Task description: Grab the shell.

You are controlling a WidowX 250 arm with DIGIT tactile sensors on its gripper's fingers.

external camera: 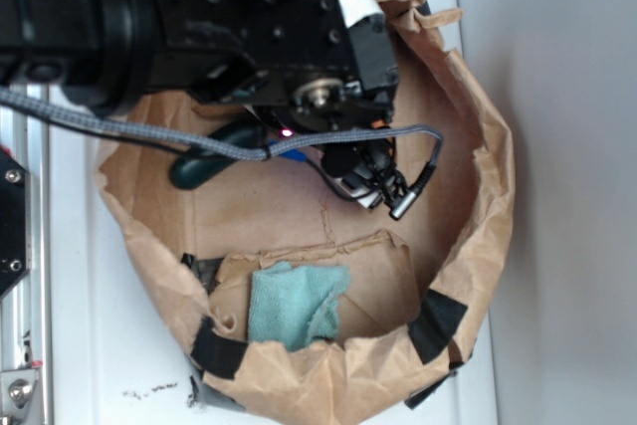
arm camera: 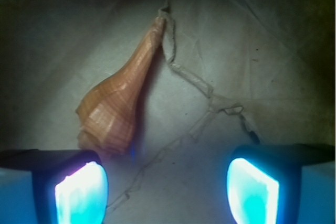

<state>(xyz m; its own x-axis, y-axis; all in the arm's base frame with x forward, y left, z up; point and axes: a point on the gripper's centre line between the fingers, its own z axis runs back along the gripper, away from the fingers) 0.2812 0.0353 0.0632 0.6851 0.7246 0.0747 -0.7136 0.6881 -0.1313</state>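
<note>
The pincer [arm camera: 167, 182] is open wide and holds nothing. Its two glowing blue fingers [arm camera: 81, 192] show at the near edge of the wrist view, with bare brown paper between them.

Just past the left finger lies the shell [arm camera: 118, 103]. It is orange-brown, with a fat ridged end near the pincer and a long thin tip that points away. The fat end sits just beside the left finger, maybe partly over it, not in the middle of the gap. So the pincer likely needs to slide a bit to the left before it closes.

The shell looks light, hard and stiff, and a little slippery. The thin tip might snap, so the fat ridged part is the best place to hold.

It lies on the floor of a paper bag [external camera: 478, 146]. Farther off in the bag are a blue-green cloth [external camera: 294, 304] and a dark green thing [external camera: 204, 161].
</note>
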